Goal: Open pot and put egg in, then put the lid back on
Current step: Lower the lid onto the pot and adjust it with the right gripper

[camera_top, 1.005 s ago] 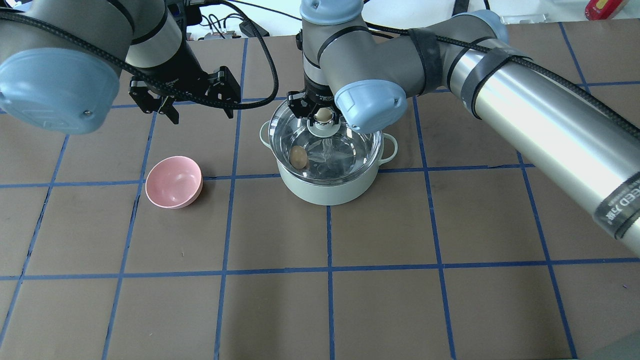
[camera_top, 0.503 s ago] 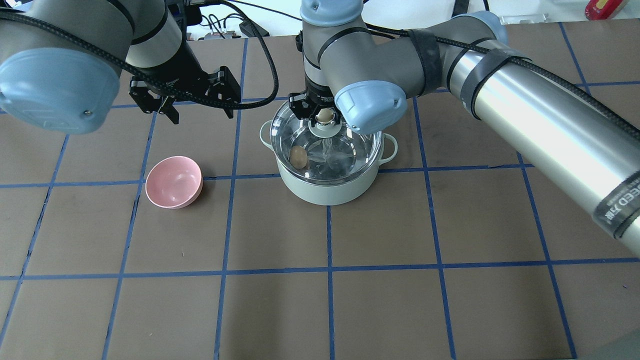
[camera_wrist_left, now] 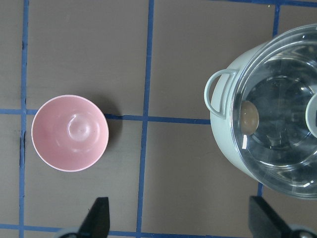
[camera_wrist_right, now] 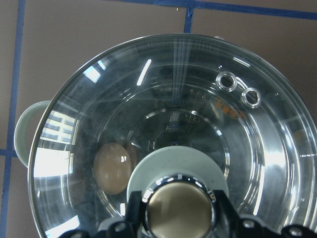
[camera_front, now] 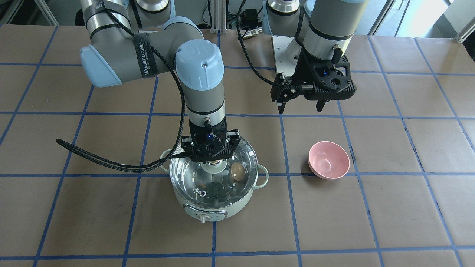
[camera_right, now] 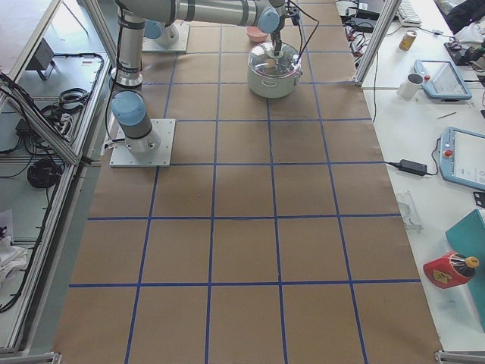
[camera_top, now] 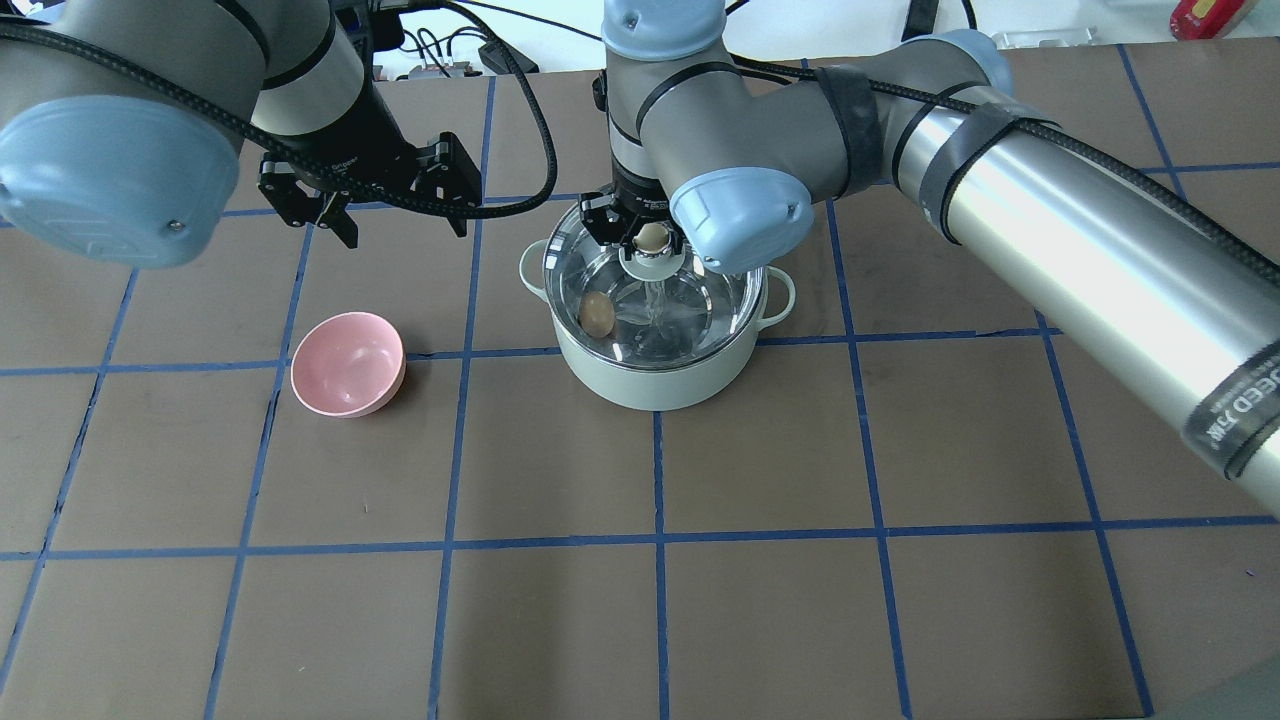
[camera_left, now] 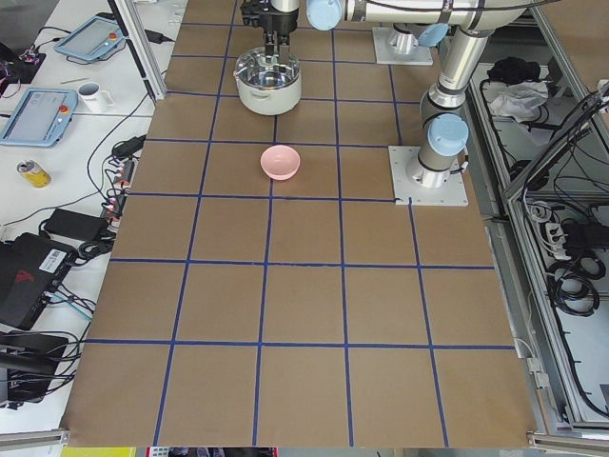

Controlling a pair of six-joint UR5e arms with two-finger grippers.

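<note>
The mint-green pot [camera_top: 655,385] stands on the brown, blue-taped bench [camera_top: 800,600], its front dial [camera_front: 203,217] turned away from the robot. The egg [camera_top: 598,313] lies inside on the shiny steel floor, off-centre toward the robot's left, and shows through the glass. The clear lid [camera_top: 705,300] covers the pot's mouth and looks level; whether it rests fully on the rim I cannot tell. The right claw [camera_front: 210,158] points straight down over the middle of the lid, clenched on the round beige knob [camera_top: 651,237], with one finger [camera_wrist_right: 136,210] pressed to each side of it. The left claw [camera_top: 400,228] hangs above the bench, released and holding nothing, its fingers spread wide. It is well apart from the pot, on the robot's left. A pink bowl [camera_top: 348,364] sits upright on the bench near the pot on that same side, touching neither the pot nor a claw.
</note>
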